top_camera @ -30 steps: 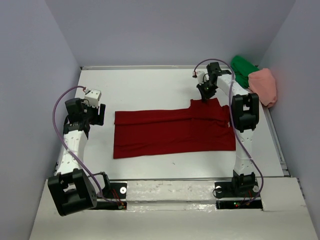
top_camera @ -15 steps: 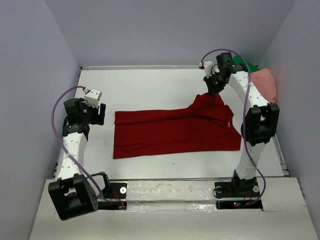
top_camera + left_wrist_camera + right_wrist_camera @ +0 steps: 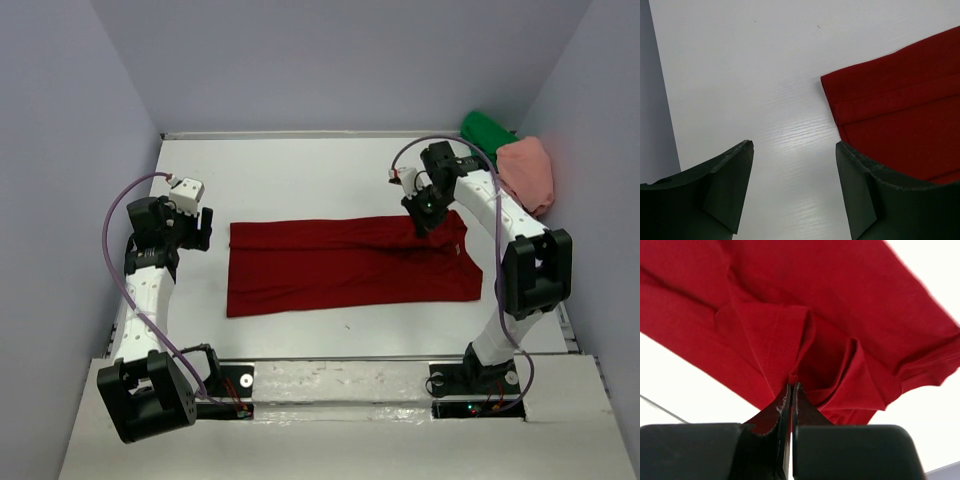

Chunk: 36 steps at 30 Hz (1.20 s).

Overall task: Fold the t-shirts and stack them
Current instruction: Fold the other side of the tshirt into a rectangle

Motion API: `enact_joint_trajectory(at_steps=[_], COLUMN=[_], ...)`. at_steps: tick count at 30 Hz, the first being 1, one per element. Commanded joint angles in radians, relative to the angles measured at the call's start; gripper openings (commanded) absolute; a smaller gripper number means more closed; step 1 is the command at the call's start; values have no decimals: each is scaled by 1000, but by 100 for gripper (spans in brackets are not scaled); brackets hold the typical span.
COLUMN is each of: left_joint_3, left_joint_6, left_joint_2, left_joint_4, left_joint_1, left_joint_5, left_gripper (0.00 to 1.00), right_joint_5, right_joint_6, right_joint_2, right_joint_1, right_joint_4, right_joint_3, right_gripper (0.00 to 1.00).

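Observation:
A dark red t-shirt (image 3: 340, 265) lies folded into a long strip across the middle of the table. My right gripper (image 3: 424, 222) is shut on a bunched fold of the dark red t-shirt (image 3: 790, 335) at the strip's far right corner, and the pinched cloth puckers around the fingertips. My left gripper (image 3: 196, 228) hangs open just left of the strip's left end, nothing between its fingers (image 3: 730, 175); the dark red t-shirt's corner (image 3: 900, 120) shows to its right. A bright green t-shirt (image 3: 485, 135) and a salmon pink t-shirt (image 3: 528, 172) lie crumpled at the back right.
The white table (image 3: 300, 180) is boxed in by grey walls on three sides. The green and pink shirts sit against the right wall. A raised ledge (image 3: 340, 385) with both arm bases runs along the near edge.
The right gripper carried the pinched sleeve from the far right corner up and still holds it above the table. The shirt's right end is now partly raised. The left arm stayed put.

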<state>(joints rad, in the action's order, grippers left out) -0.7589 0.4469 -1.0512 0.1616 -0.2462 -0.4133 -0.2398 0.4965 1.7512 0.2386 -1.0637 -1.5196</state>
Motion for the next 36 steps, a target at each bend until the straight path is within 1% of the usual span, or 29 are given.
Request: enact_joint_trajectory(at_steps=[1, 4, 8, 13, 14, 15, 16, 17, 18, 21, 23, 26, 28, 29, 30, 36], left_joint_3=[-13, -14, -11, -17, -17, -17, -17, -17, -19, -19, -20, -20, -20, -19, -19, -17], left_joint_6=[7, 7, 10, 12, 13, 13, 13, 13, 15, 13, 15, 15, 15, 15, 16, 18], left_joint_2=[13, 11, 8, -4, -6, -7, -7, -7, -7, -7, -6, -4, -4, -6, -7, -12], left_joint_4=[-10, -5, -4, 3, 3, 4, 6, 6, 7, 10, 12, 12, 13, 13, 13, 13], left_joint_1=[-7, -7, -7, -7, -7, -7, -7, -7, -7, -7, -7, -8, -7, -7, -7, -7], left_joint_5=[-27, -27, -32, -35, -35, -36, -38, -38, -39, -41, -45, -47, -50, -50, -51, -58], left_gripper=[77, 77, 77, 77, 77, 77, 77, 77, 77, 77, 77, 77, 77, 77, 77, 77], right_joint_5=[4, 7, 2, -42, -56, -62, -72, -76, -82, -118, -112, -50, 0, 54, 68, 57], right_joint_6=[-15, -24, -36, -59, -64, -67, -72, -72, -72, -67, -64, -70, -91, -108, -108, -127], right_joint_2=[-73, -87, -102, -88, -78, -73, -64, -64, -64, -71, -96, -120, -137, -148, -148, -53], right_joint_1=[19, 28, 50, 87, 99, 99, 108, 108, 108, 108, 108, 108, 108, 108, 108, 108], right_joint_4=[-15, -16, 4, 30, 30, 30, 30, 30, 28, -1, -21, -10, 14, 54, 68, 129], right_joint_3=[54, 87, 183, 259, 266, 277, 280, 283, 283, 269, 245, 220, 205, 202, 199, 171], right_gripper=[0, 0, 0, 0, 5, 19, 40, 41, 48, 51, 55, 56, 51, 44, 41, 39])
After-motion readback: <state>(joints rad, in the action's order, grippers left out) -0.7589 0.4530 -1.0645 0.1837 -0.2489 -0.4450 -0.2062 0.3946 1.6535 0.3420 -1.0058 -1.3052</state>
